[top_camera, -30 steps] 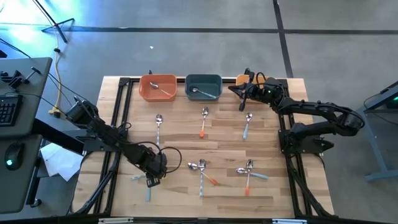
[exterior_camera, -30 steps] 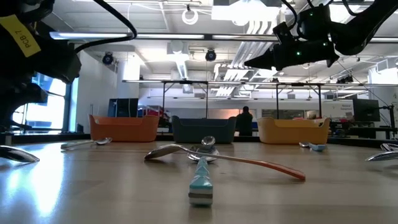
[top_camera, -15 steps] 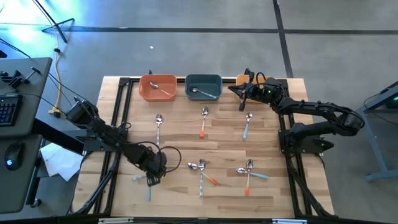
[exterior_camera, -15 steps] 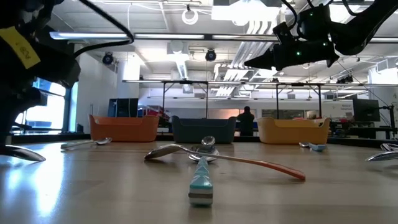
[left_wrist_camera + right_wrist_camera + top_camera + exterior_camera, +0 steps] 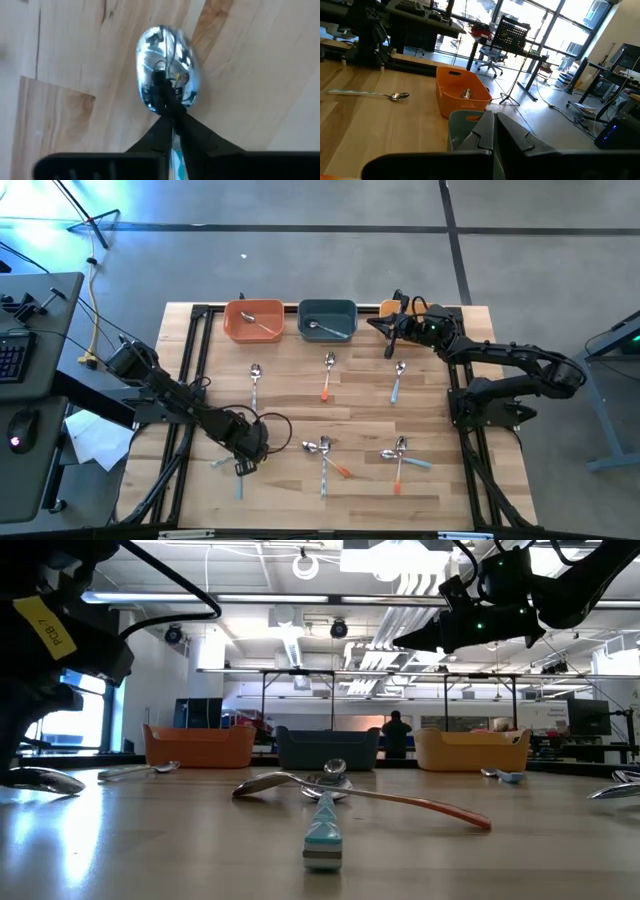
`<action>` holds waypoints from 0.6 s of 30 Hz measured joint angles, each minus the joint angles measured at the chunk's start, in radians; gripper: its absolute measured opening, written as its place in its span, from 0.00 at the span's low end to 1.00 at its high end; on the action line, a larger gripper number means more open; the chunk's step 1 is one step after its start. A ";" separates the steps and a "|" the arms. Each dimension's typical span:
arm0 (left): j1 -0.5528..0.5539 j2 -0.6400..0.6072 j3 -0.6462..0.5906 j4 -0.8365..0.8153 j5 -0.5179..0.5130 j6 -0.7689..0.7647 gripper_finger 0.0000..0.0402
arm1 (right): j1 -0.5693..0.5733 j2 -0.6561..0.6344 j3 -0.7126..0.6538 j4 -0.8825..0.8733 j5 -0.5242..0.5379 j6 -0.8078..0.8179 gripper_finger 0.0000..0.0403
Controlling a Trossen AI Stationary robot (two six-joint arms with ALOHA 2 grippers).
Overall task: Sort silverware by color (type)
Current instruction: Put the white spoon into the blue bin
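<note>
Left tool [image 5: 243, 465], lower left of the high view, sits over a blue-handled spoon [image 5: 238, 483] on the bench [image 5: 360, 415]. Left wrist view: its fingers [image 5: 167, 107] are pressed together over the spoon's bowl. Right tool [image 5: 388, 340], upper right, is closed, holding nothing.

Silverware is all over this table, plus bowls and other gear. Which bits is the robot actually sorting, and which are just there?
Part of the job:
- loose spoons
- spoon the left gripper is closed on
- orange bowl, teal bowl, each holding a utensil
- right gripper, above the table's far edge

Just there:
- keyboard
- papers
</note>
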 joint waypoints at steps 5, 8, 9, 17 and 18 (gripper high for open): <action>0.003 0.003 0.023 0.003 0.019 0.044 0.02 | 0.000 0.000 0.000 0.000 0.000 0.000 0.01; 0.017 0.002 0.062 -0.028 0.029 0.064 0.01 | 0.000 0.000 0.000 0.000 0.000 0.000 0.01; 0.024 0.002 0.077 -0.047 0.029 0.073 0.01 | 0.000 0.000 0.000 0.000 0.000 0.000 0.01; 0.171 -0.069 0.148 -0.106 0.058 0.246 0.00 | 0.000 0.000 0.000 0.000 0.000 0.000 0.01; 0.205 -0.082 0.148 -0.103 0.062 0.287 0.00 | 0.000 0.000 0.000 0.000 0.000 0.000 0.01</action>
